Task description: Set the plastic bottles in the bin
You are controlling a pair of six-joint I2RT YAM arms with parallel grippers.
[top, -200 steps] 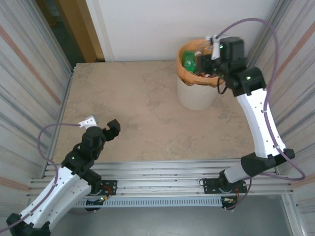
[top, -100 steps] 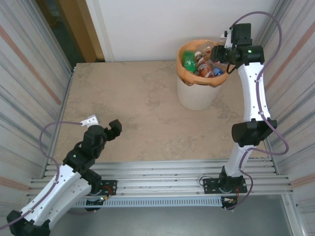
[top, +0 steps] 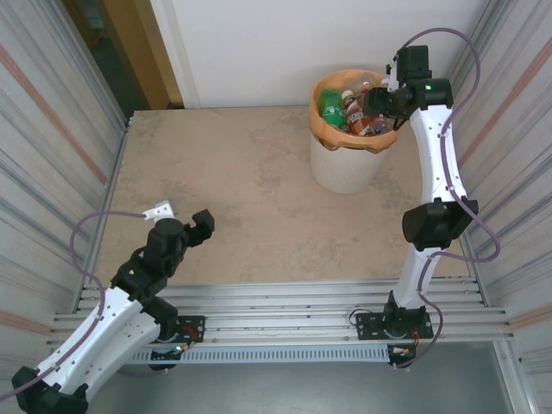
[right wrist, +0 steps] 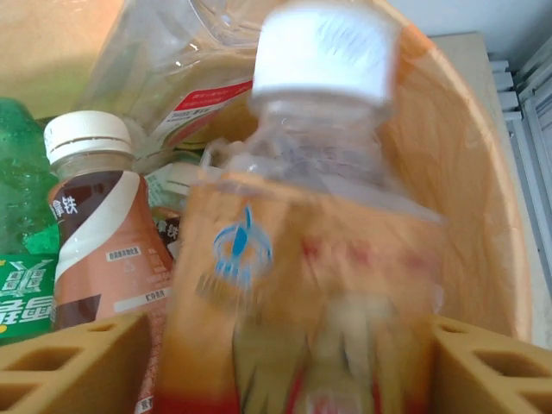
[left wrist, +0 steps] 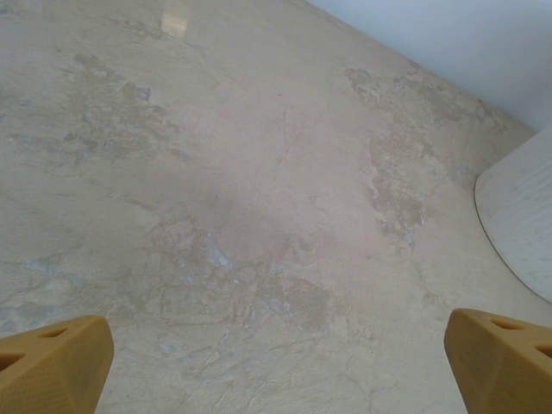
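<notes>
The bin (top: 343, 169), a white bucket with an orange liner over its rim, stands at the table's far right and holds several plastic bottles (top: 352, 109). My right gripper (top: 378, 100) hovers over its right side. In the right wrist view a clear bottle (right wrist: 302, 250) with a white cap and orange label hangs blurred between the spread fingers (right wrist: 78, 354) of my right gripper (right wrist: 289, 349), slipping free above the orange liner (right wrist: 470, 190). Below lie a brown-labelled bottle (right wrist: 95, 224) and a green one (right wrist: 19, 250). My left gripper (top: 185, 226) is open over bare table at the near left, nothing in it.
The beige stone tabletop (top: 241, 181) is hemmed in by ribbed metal walls left and right and a white wall behind. In the left wrist view my left gripper (left wrist: 276, 366) looks across the tabletop (left wrist: 259, 190) to the bin's white side (left wrist: 526, 224).
The right arm swung down and sideways over the bin's right rim. Its fingers have spread, and the orange-labelled bottle is dropping out of them. The left arm has barely moved.
</notes>
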